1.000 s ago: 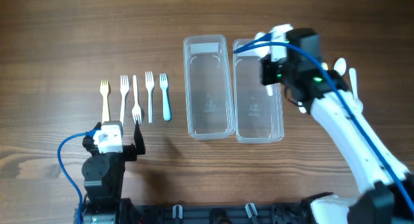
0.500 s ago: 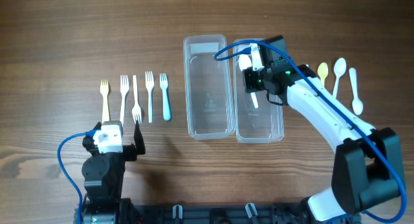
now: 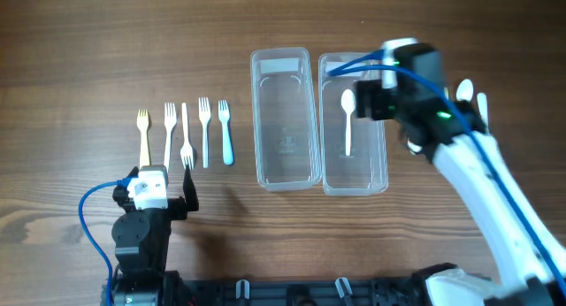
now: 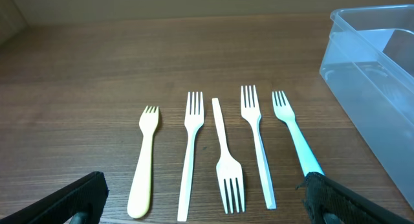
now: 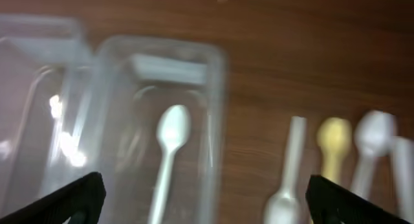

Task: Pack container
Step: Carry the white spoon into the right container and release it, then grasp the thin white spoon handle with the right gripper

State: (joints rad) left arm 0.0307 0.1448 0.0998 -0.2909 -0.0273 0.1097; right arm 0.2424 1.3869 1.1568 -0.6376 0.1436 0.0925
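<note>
Two clear containers stand side by side, the left one (image 3: 285, 120) with nothing in it. The right container (image 3: 354, 173) holds a white spoon (image 3: 348, 120), which shows blurred in the right wrist view too (image 5: 169, 153). My right gripper (image 3: 371, 103) hovers above that container's far right part, open, with nothing between its fingers (image 5: 204, 208). Several plastic forks (image 3: 186, 133) lie in a row at the left: yellow (image 4: 144, 166), three white, one blue (image 4: 294, 136). My left gripper (image 4: 207, 211) stays open just short of their near ends.
More spoons lie right of the containers: a white one (image 5: 288, 179), a yellow one (image 5: 333, 146) and two more white ones (image 5: 372, 146). From overhead my right arm hides most of them (image 3: 466, 89). The left container's wall (image 4: 375, 88) is at the left wrist view's right edge.
My right gripper has opened and let go of the white spoon, which now lies in the right container. The right arm has risen and drawn back to the right. The left arm has not moved.
</note>
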